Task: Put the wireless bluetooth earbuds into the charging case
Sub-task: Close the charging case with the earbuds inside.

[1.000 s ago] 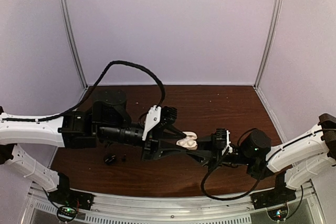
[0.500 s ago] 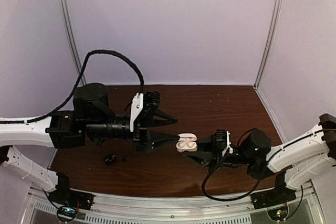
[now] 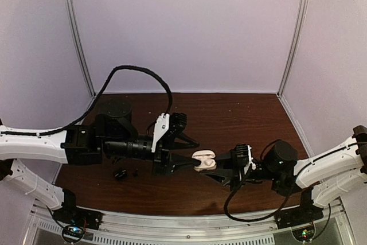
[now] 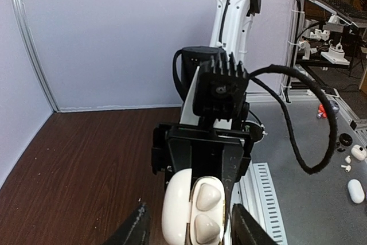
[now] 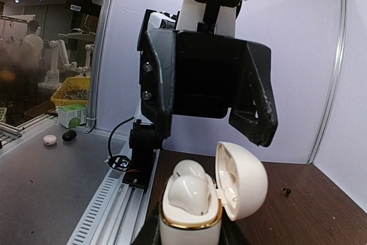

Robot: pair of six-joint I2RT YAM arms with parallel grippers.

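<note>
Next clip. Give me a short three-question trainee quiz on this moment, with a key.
1. True or false: the left gripper is open.
2. What holds the case? A. left gripper B. right gripper C. neither
3. How many white earbuds sit in the open case?

Key: 1. True. 2. B. 3. Two.
</note>
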